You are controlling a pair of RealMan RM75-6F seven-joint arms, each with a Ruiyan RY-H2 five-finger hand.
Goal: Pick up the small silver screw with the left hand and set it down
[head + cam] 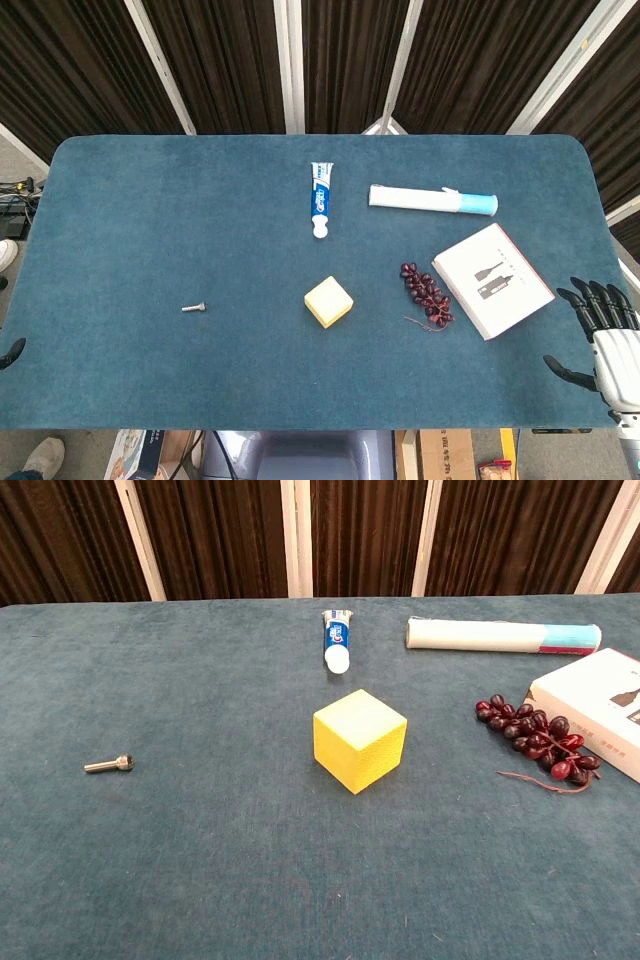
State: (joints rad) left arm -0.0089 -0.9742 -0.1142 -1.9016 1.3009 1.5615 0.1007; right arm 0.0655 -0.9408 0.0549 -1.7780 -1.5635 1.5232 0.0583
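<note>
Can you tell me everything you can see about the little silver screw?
The small silver screw is shiny grey metal, with a thin shaft and a wider rounded head. It lies flat on its side on the blue table, toward the robot's left, with its head end pointing toward the yellow cube, far from it. Nothing touches it but the cloth. Its threads are too small to make out.

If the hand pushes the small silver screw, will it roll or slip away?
The screw lies on its side, so its round shaft would probably roll. The felt-like table may slow it. Being tiny and smooth metal, it could slip from fingers.
</note>
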